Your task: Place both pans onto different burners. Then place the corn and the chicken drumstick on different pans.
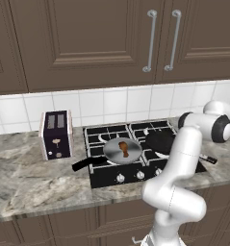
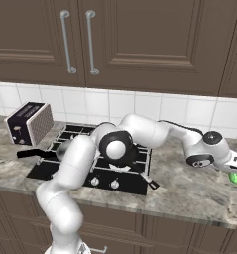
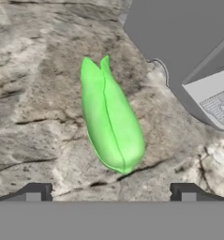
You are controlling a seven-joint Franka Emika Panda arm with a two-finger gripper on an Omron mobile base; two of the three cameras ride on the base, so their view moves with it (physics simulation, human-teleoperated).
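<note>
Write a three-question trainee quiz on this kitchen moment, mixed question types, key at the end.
1. True or false: the chicken drumstick lies in the silvery-grey pan on the hob.
2. Multiple choice: what lies on the counter ahead of the gripper in the hand view? A) a toaster B) the green-husked corn C) a knob
3. Fill in: the all-dark pan sits on a burner to the ____ of the silvery-grey pan, seen from the left base view.

Key: 1 true. 2 B. 3 right.
</note>
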